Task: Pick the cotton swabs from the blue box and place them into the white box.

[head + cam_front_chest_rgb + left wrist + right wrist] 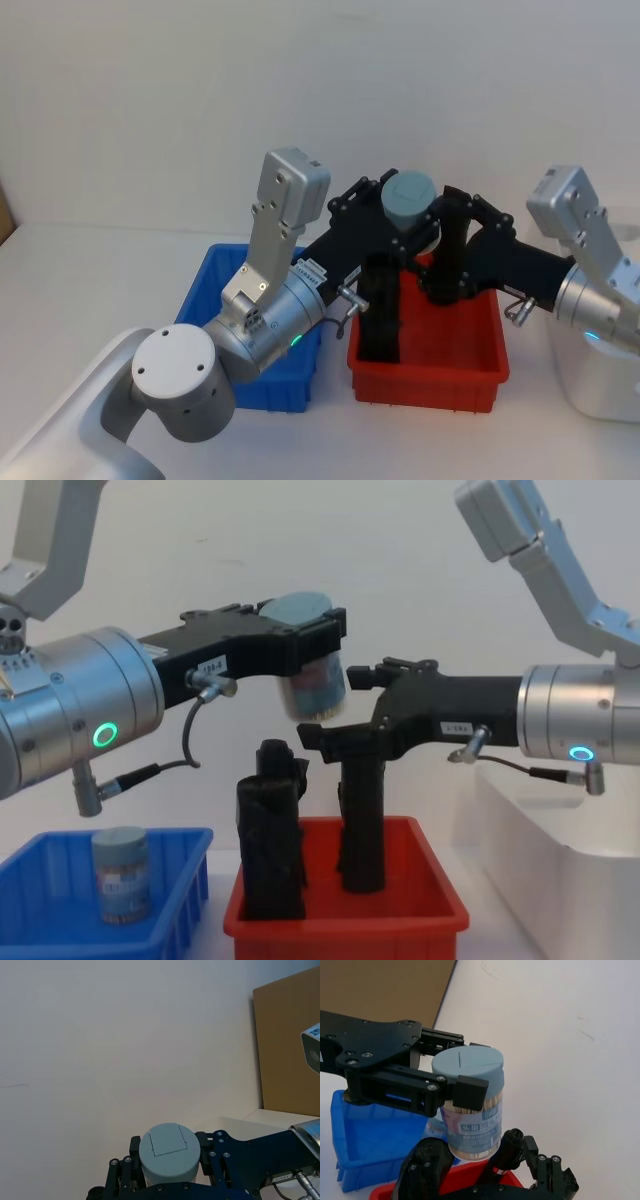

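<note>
- Left gripper (312,645) is clenched on a cotton swabs tub (318,692) near its lid, holding it high over the red bin (430,912), clear of the black rolls (272,840).
- Right gripper (345,738) sits spread open just under the tub, probably for a handover, since the white box (560,880) lies on its side.
- A second tub (120,875) stands in the blue box (40,935).

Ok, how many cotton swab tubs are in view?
2. The raised tub is clamped in the left gripper above the red bin; the second tub stands in the blue box, where the left arm may hide more.
</note>
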Motion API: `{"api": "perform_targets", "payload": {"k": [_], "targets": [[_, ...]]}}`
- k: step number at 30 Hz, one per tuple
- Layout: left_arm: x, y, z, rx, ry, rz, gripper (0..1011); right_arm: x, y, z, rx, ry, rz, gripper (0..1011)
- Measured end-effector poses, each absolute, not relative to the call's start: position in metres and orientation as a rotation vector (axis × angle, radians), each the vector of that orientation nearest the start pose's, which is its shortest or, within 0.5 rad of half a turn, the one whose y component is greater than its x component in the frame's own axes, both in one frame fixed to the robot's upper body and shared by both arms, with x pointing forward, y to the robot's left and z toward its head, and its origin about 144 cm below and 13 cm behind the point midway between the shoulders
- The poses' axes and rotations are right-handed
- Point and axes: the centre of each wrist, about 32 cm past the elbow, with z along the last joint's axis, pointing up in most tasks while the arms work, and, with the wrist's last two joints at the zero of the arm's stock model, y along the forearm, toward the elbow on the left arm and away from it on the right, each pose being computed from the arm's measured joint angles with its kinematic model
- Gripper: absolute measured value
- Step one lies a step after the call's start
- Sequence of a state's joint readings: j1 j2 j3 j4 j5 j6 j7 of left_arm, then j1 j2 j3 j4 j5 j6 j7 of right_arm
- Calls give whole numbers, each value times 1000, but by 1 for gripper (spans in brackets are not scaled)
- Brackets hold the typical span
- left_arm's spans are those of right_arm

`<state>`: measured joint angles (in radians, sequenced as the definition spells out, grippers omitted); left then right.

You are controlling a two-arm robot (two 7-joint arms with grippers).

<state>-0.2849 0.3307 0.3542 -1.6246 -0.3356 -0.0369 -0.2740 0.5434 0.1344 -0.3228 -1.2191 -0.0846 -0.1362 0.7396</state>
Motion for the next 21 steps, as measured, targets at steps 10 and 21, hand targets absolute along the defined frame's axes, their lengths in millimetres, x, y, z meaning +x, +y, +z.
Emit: {"api": "perform_targets", "payload": {"k": [10, 21], "targets": [[513, 212, 1235, -131, -221, 936, 669, 595, -182, 1237, -173, -420, -557, 1001], [517, 212, 1234, -130, -217, 933, 669, 595, -179, 1240, -170, -411, -541, 1001]]}}
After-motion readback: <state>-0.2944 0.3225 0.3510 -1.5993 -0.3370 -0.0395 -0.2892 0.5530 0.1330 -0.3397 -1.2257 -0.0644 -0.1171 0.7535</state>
